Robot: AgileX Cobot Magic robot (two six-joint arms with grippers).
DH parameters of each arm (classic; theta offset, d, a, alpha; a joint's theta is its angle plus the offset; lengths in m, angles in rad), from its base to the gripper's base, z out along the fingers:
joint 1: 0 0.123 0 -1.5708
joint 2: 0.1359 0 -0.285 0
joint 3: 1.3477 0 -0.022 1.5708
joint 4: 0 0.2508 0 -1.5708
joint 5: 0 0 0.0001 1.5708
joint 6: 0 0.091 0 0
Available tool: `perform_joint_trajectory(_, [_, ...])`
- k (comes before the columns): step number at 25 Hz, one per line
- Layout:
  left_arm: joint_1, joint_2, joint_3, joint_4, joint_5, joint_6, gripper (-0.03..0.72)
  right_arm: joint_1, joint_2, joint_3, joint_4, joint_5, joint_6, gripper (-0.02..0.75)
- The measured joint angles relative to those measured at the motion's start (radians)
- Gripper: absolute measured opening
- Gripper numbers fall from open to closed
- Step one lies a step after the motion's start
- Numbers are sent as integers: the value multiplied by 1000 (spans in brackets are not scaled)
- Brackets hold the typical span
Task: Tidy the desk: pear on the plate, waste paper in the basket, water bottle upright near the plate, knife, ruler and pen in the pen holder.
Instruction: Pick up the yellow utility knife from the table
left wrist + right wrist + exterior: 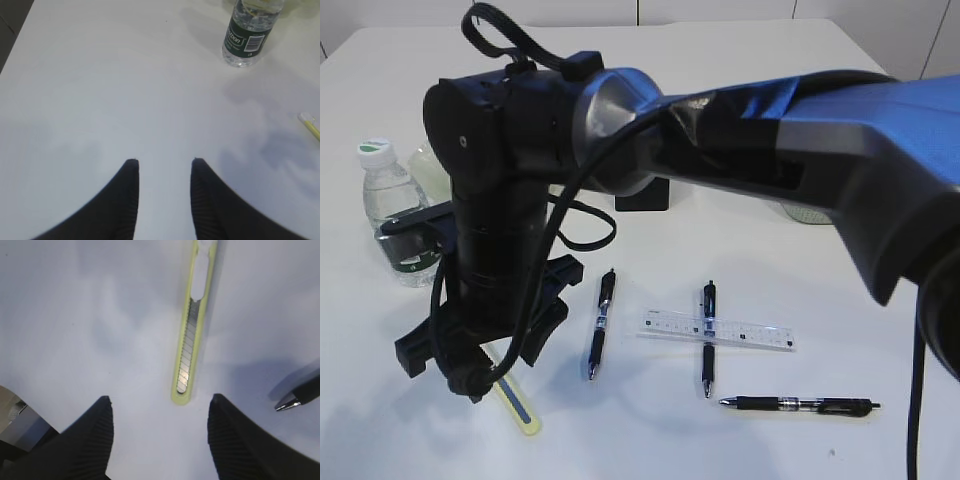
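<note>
On the white table (60, 315), yellow-green knife (191, 340), segmented steel blade

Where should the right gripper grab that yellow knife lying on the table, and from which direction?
Take the knife across its narrow yellow handle, mid-length, coming straight down. It lies flat on the table and is long and thin, so the fingers should straddle its width. The right gripper is open above the table, with the knife below its fingers.

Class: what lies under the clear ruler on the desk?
A black pen lies crosswise under the clear ruler, with both ends sticking out. Its middle shows through the plastic. Only bare white table is visible beneath the rest.
</note>
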Motion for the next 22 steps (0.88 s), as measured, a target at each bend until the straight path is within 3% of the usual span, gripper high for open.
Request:
perform_joint_trajectory(6, [0,0,0,2,26,0,239,2,19,0,15,-17,0,475])
perform_joint_trajectory(22, [0,0,0,2,56,0,239,2,19,0,-30,-245,-21,476])
